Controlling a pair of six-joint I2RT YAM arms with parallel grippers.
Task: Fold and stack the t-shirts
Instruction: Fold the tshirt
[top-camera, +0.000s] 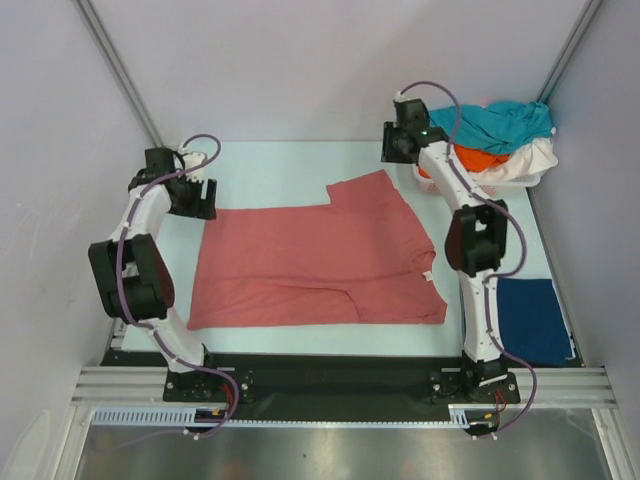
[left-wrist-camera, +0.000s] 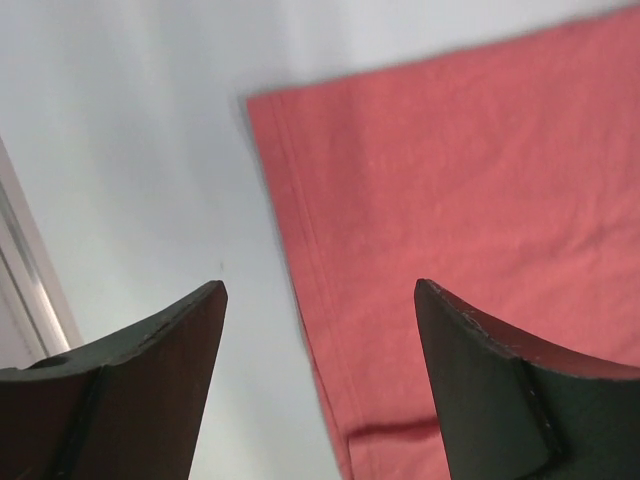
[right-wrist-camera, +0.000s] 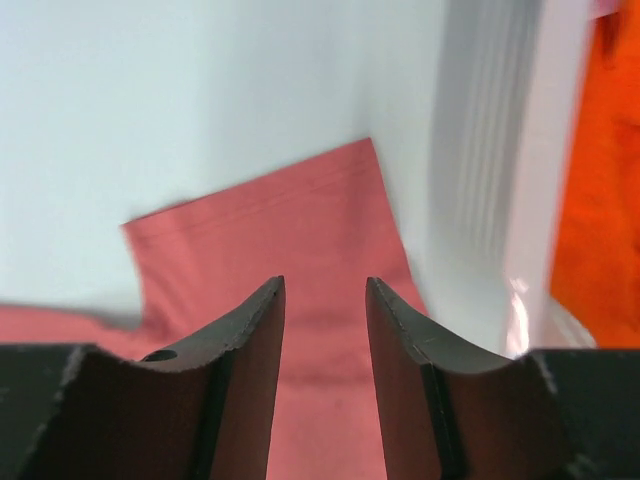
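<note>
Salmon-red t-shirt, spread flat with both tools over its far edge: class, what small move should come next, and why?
Probably lower both and pinch that far edge, to fold it nearward. The salmon-red t-shirt lies spread flat; the left tool hangs open over its far-left corner, the right tool, jaws apart and empty, over the far sleeve.
</note>
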